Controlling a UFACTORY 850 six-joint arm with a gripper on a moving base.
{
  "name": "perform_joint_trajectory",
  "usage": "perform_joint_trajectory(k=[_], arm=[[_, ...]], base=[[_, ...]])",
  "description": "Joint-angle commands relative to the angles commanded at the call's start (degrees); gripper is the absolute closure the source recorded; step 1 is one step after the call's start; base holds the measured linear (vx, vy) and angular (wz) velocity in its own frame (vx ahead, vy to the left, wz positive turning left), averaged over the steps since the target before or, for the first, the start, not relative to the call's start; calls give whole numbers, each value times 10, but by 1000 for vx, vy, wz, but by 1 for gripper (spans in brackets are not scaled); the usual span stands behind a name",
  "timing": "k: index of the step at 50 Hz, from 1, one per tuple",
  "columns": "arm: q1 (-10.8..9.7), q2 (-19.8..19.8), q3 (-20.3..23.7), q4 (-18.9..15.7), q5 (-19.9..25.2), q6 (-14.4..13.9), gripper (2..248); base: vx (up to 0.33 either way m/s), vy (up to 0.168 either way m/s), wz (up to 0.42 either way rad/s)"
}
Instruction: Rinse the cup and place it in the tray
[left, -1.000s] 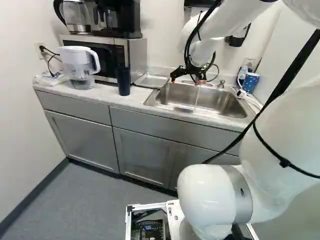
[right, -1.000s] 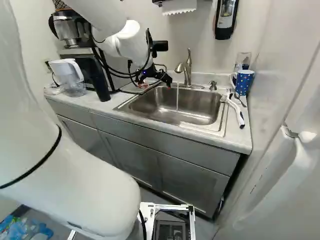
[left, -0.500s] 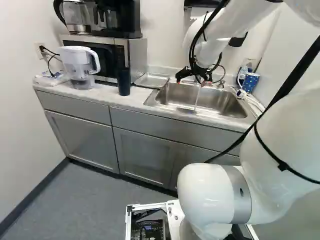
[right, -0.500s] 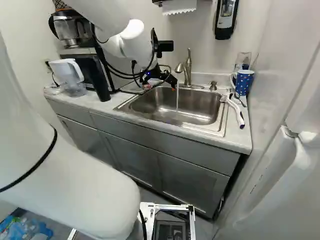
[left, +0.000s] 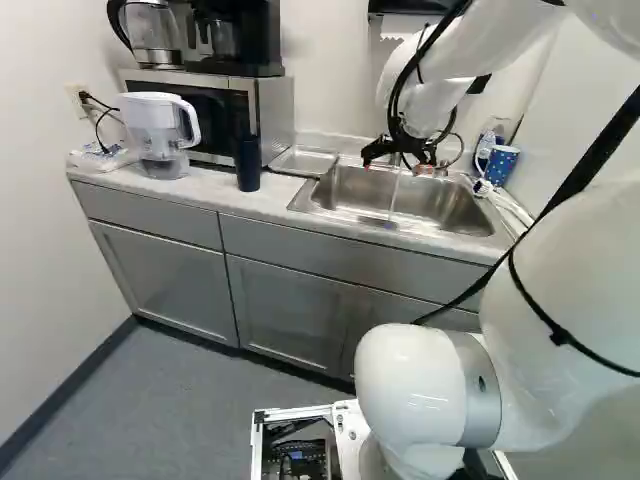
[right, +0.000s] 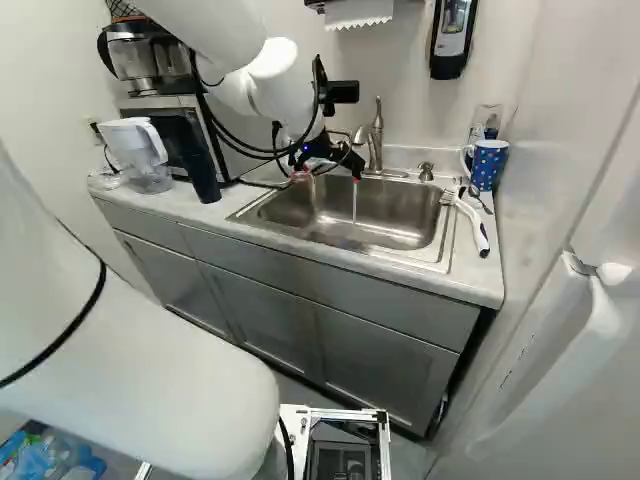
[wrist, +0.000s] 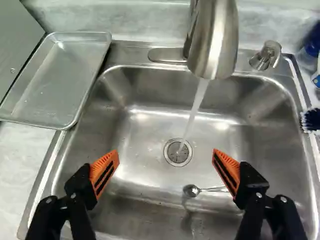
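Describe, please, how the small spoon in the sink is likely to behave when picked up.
The spoon looks like shiny metal, so it is probably stiff. Its small size and thin handle suggest it is light. It may be slippery, as water is running into the sink.

White arm (left: 410, 390) reaching forward; jaws spread wide, angled downward, orange pads (wrist: 102, 164) apart.

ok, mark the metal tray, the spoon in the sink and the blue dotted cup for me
Metal tray (wrist: 57, 82), wrist view, on the bare flat bottom inside its rim.
Spoon (wrist: 190, 190), wrist view, on its bowl.
Blue dotted cup (right: 488, 166), right base view, on its outer side wall.
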Motion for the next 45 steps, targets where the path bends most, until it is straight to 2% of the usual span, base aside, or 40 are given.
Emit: perform_joint_trajectory(k=[8, 33, 45], arm=[[-6, 0, 0, 0, 0, 0, 3], [-5, 0, 0, 0, 0, 0, 3], [7, 5, 5, 0, 0, 0, 3]], base=[[0, 0, 0], [0, 0, 0], [0, 0, 0]])
